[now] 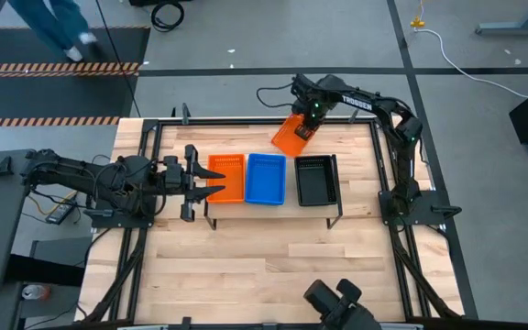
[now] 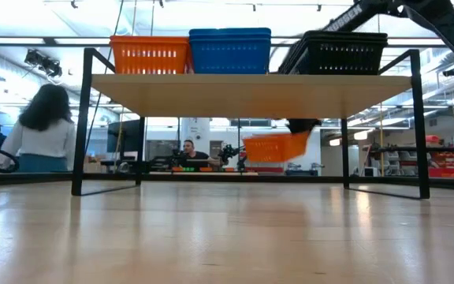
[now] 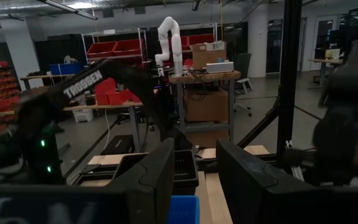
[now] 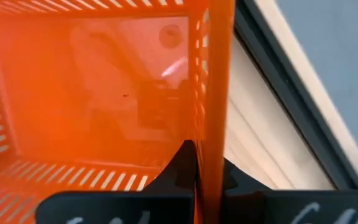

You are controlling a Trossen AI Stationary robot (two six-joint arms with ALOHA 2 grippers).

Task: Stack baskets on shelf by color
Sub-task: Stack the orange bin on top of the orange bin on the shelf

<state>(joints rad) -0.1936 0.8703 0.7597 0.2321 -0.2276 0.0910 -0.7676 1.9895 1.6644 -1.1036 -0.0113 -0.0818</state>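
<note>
Dark jointed arms, white TROSSEN lettering

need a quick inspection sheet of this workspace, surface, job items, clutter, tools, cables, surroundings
surface: plank tabletop with black rails, bare wood in front of the shelf.
job's things: on the shelf, side by side, orange basket, blue basket, black basket; a second orange basket is tilted and lifted behind the shelf.
clutter: nothing seen.
grippers: right tool shut on the lifted orange basket's wall; left tool part open at the shelf's left end, holding nothing.
cables: black cable loop behind the table; white cable on the floor.
surroundings: people and racks beyond the table.
</note>
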